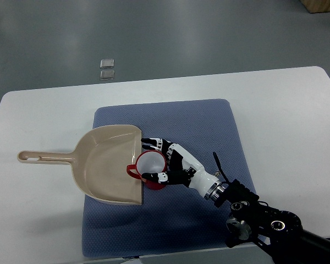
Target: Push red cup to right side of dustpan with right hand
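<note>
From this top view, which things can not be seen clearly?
- Red cup: its right wall is hidden by the right hand; how firmly the fingers touch it is unclear.
- Two small objects on the floor: too small to identify.
- Left arm: outside the picture.
- Dustpan: edge behind cup hidden.

I found no text, label, brand or number I could read on anything. The cup (150, 168), dustpan (107, 165) and mat (209, 132) looked plain, though fine print might have escaped me.
</note>
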